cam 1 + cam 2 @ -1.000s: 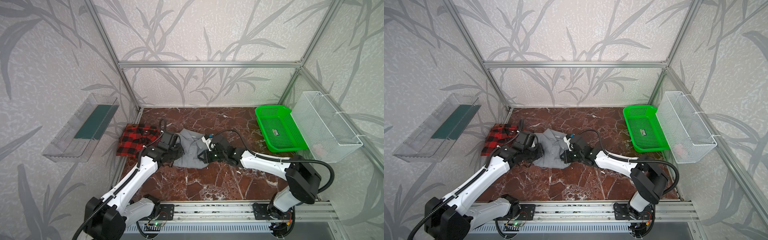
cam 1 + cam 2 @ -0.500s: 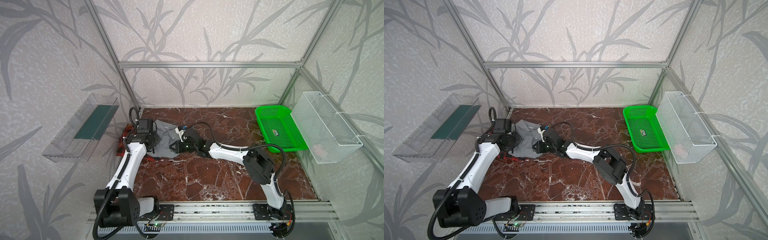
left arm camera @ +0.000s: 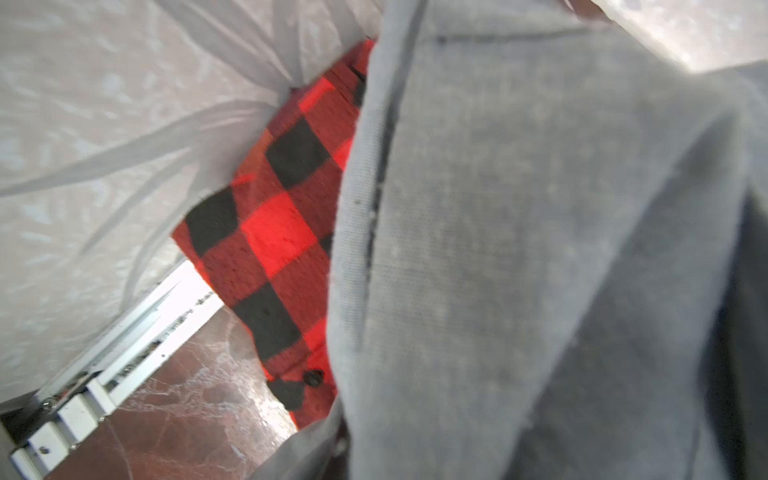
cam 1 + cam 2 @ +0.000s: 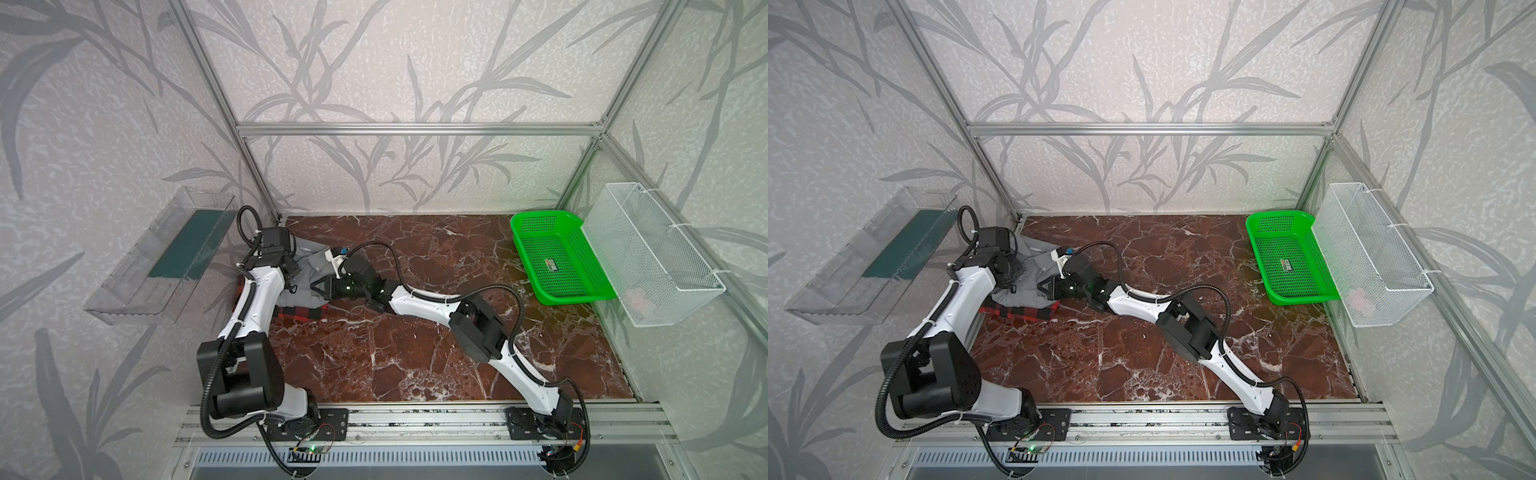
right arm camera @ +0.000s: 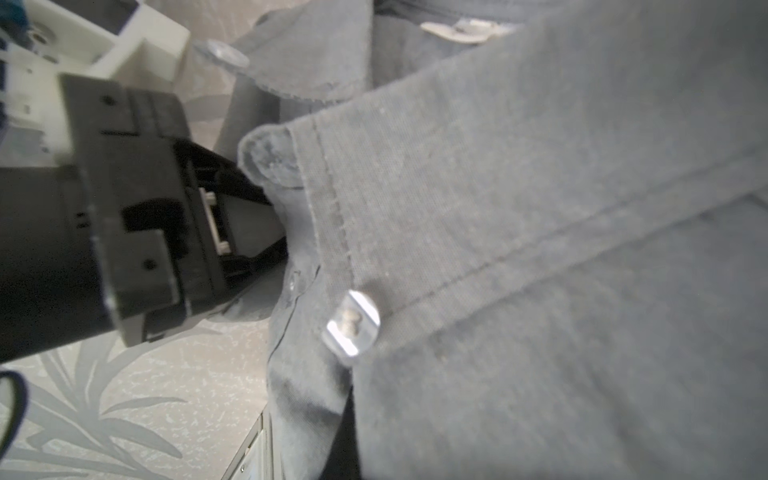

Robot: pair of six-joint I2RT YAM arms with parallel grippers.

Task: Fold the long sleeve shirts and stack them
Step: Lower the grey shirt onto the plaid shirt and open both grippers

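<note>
Holding the gray shirt (image 4: 306,277) over the plaid shirt (image 4: 299,313), left gripper (image 4: 292,271) and right gripper (image 4: 318,286) both clamp it, apparently stacking; next likely needs laying it square, then releasing.

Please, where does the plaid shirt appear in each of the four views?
In a top view: plaid shirt, a strip at left, just below the gray shirt.
In a top view: the same strip.
Left wrist: centre-left.
Right wrist: not in it.
Shared landmark: the gray shirt.
</note>
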